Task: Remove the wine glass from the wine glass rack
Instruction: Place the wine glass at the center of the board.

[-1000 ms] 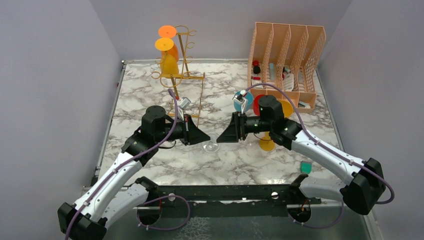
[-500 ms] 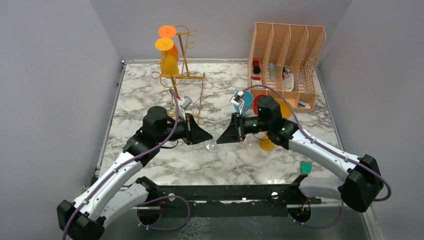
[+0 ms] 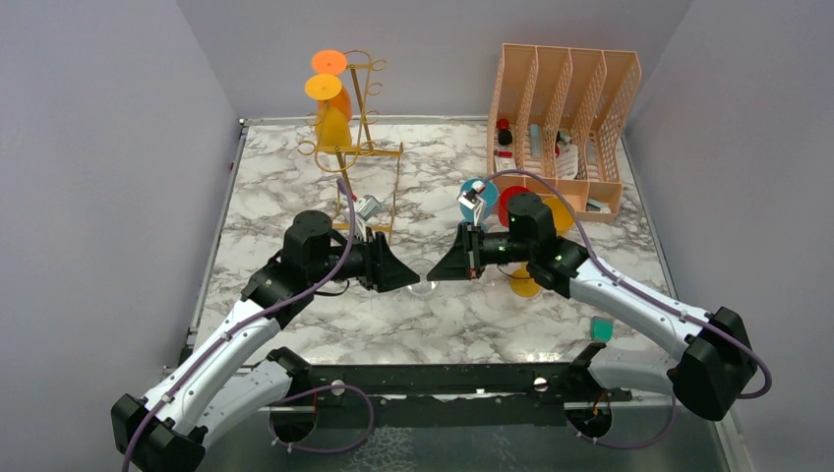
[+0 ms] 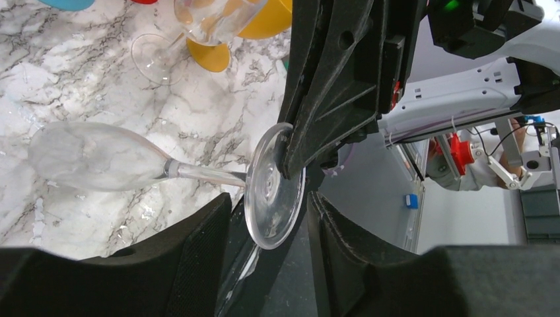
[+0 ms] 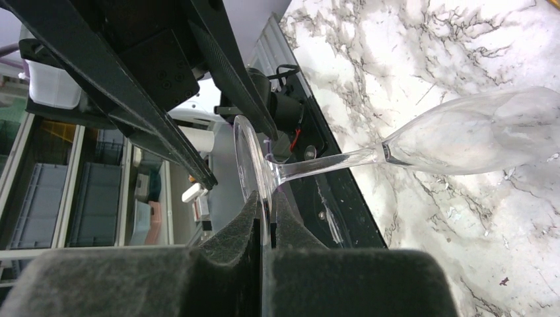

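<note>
A clear wine glass (image 4: 99, 158) hangs upside down above the marble table between both arms. My right gripper (image 5: 264, 201) is shut on the rim of its round foot (image 5: 247, 155), with the bowl (image 5: 489, 129) pointing down. My left gripper (image 4: 269, 205) is open, one finger on each side of the foot (image 4: 274, 188), neither touching it. In the top view the left gripper (image 3: 401, 276) and right gripper (image 3: 441, 268) meet tip to tip at mid-table. The gold wine glass rack (image 3: 362, 123) stands at the back left with orange and yellow glasses (image 3: 329, 103) hanging on it.
A peach lattice file organiser (image 3: 561, 98) stands at the back right. Teal (image 3: 482, 197), red (image 3: 506, 205) and yellow (image 3: 526, 284) glasses sit by the right arm, with another clear glass (image 4: 214, 16). A small teal object (image 3: 601, 327) lies at the front right.
My right gripper closed on the glass's foot, then my left gripper opened off it. The two grippers drew slightly closer together.
</note>
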Tool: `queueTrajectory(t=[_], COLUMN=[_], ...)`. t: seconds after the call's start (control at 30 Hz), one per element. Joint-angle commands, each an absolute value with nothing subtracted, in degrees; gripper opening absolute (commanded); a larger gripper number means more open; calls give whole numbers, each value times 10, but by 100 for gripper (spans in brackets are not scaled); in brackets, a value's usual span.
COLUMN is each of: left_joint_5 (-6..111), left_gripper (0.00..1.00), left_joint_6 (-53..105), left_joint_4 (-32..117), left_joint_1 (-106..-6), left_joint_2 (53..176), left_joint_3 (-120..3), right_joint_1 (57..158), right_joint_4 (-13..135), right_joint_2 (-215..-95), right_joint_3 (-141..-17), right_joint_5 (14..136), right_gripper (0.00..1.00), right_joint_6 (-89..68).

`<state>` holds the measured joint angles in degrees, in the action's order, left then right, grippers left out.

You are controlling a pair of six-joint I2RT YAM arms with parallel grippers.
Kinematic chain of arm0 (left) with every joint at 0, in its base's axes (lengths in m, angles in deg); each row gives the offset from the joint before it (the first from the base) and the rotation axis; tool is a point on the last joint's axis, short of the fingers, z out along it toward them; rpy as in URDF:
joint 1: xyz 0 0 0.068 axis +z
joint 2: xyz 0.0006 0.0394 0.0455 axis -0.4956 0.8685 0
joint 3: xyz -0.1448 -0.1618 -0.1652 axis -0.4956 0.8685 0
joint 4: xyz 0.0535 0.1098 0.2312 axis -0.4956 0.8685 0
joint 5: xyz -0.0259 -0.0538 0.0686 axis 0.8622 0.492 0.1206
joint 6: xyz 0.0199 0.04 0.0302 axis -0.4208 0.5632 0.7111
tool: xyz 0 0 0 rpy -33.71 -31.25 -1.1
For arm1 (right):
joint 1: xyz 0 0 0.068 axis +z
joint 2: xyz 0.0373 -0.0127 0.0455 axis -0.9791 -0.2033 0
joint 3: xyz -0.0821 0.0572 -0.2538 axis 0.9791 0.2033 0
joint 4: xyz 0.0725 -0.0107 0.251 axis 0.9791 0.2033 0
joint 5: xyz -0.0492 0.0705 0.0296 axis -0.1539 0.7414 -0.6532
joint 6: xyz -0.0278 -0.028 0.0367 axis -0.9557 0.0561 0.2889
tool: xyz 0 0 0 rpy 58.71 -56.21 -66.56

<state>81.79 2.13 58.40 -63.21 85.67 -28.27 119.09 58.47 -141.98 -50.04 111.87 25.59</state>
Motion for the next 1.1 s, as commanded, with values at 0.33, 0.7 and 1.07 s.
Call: queueTrajectory(t=[0.33,0.7,1.07], left_joint_5=[854,871,940], left_gripper=[17,0,0], left_joint_6=[50,93,212], left_joint_4=[597,603,571], left_joint_1=[-642,-645,-645], left_joint_2=[881,857,777], left_joint_3=[-299,-286,-238], right_joint_1=[1192,1192,1192], right_joint_4=[566,652,750], right_joint_2=[-1390,-1361,-1330], right_joint_3=[-508,-542,-577], right_joint_5=[1113,1050,855], right_gripper=[1,44,59], right_joint_6=[246,187,138])
